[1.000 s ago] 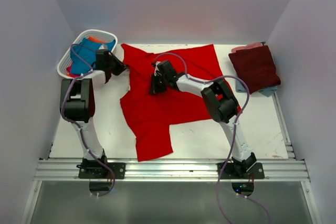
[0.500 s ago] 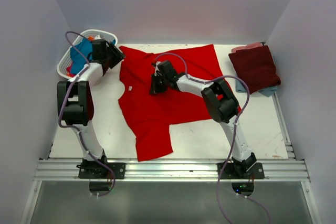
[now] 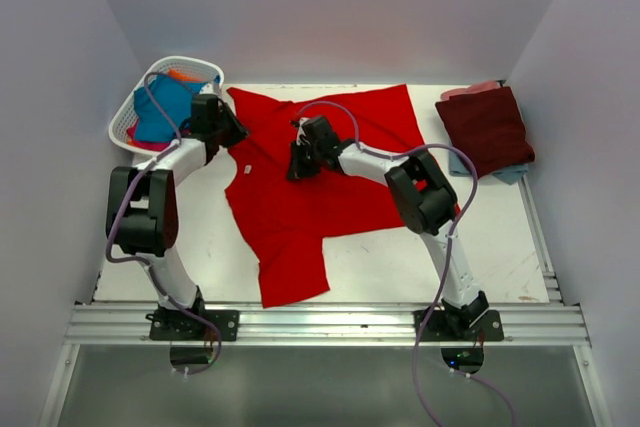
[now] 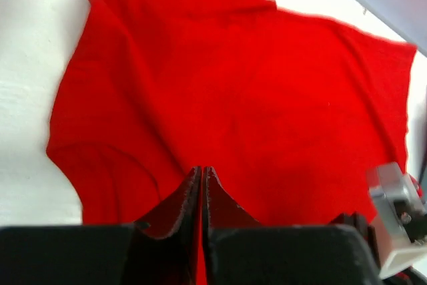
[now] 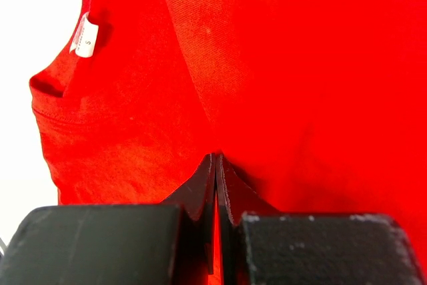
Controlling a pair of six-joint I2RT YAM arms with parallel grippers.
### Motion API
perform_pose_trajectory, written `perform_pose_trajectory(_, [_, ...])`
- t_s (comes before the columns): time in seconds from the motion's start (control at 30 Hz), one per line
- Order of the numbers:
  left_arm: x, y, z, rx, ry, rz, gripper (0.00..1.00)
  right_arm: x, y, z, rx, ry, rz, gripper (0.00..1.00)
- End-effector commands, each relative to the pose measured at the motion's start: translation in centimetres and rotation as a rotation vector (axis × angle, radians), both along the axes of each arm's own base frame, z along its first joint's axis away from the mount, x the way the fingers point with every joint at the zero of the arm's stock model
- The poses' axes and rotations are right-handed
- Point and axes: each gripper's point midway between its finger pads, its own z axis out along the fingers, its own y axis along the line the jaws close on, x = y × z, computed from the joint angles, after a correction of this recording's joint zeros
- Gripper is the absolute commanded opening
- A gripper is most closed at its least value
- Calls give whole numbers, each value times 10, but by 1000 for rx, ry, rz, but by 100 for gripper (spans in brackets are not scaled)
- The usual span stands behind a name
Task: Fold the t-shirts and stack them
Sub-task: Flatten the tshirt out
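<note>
1 red t-shirt [image 3: 300, 207] spread on table [image 3: 400, 267] right of basket [image 3: 122, 119]. Left fingers [image 4: 175, 205], over basket 0.5 s back, now shut, empty, above sleeve edge just beside basket. Right fingers [image 5: 197, 191] clamped on fold farther from basket. Flattening looks nearly done, folding next.

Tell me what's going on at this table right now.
Both arms are working on the red t-shirt, which lies spread on the table. The left gripper is shut, empty, above the shirt's edge nearest the white basket. The right gripper pinches cloth near the collar. A folded maroon t-shirt lies at the far right, and a blue t-shirt sits in the basket with others.
</note>
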Motion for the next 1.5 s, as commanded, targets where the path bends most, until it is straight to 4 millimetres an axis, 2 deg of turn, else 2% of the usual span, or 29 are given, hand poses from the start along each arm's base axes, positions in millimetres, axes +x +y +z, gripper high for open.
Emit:
perform_pose_trajectory(0.0, [-10,-21,21,-43,-94,-94,0,-22,-42,-40,-157,93,-32,0])
perform_pose_trajectory(0.03, [-20,-23,8,-49,-67,-102,0,-20,-41,-28,-140,72,-34,0])
perform_pose_trajectory(0.1, [-26,-26,2,-48,-69,-112,0,-20,-43,-20,-127,56,-38,0])
perform_pose_trajectory(0.13, [-32,-26,-11,-40,-43,-110,0,-20,-41,-8,-100,38,-30,0])
perform_pose_trajectory(0.27, [-43,-21,-41,-11,37,-93,0,-19,-36,27,2,3,-16,0])
perform_pose_trajectory(0.3, [-44,-20,-46,-6,49,-84,0,-17,-33,40,39,-21,-9,0])
perform_pose_trajectory(0.33, [-47,-19,-51,-3,62,-79,0,-22,-36,41,54,-15,-5,0])
perform_pose_trajectory(0.37, [-47,-19,-51,-1,56,-73,0,-20,-36,62,93,-47,-8,0])
perform_pose_trajectory(0.47, [-53,-27,-58,17,70,-80,0,-18,-39,88,190,-65,2,0])
perform_pose_trajectory(0.57, [-62,-48,-66,25,79,-120,0,-12,-43,103,282,-66,18,1])
perform_pose_trajectory(0.6, [-67,-61,-69,31,82,-147,0,-9,-46,105,290,-74,13,1])
perform_pose_trajectory(0.7, [-75,-75,-82,42,106,-167,0,-5,-61,104,260,-77,-32,0])
perform_pose_trajectory(0.77, [-79,-73,-95,54,140,-157,0,5,-77,99,187,-103,-93,0])
perform_pose_trajectory(0.83, [-79,-70,-104,74,174,-147,0,5,-87,96,150,-97,-117,0])
perform_pose_trajectory(1.0, [-87,-55,-116,143,242,-104,0,17,-117,93,88,-97,-197,0])
perform_pose_trajectory(1.1, [-95,-35,-119,234,302,-51,0,26,-141,90,18,-103,-272,0])
perform_pose_trajectory(1.23, [-108,-9,-109,342,344,14,0,46,-190,78,-118,-89,-446,0])
perform_pose_trajectory(1.33, [-124,3,-110,375,391,22,0,53,-214,67,-169,-59,-521,0])
perform_pose_trajectory(1.47, [-128,13,-115,373,412,36,0,63,-227,56,-207,-63,-553,0])
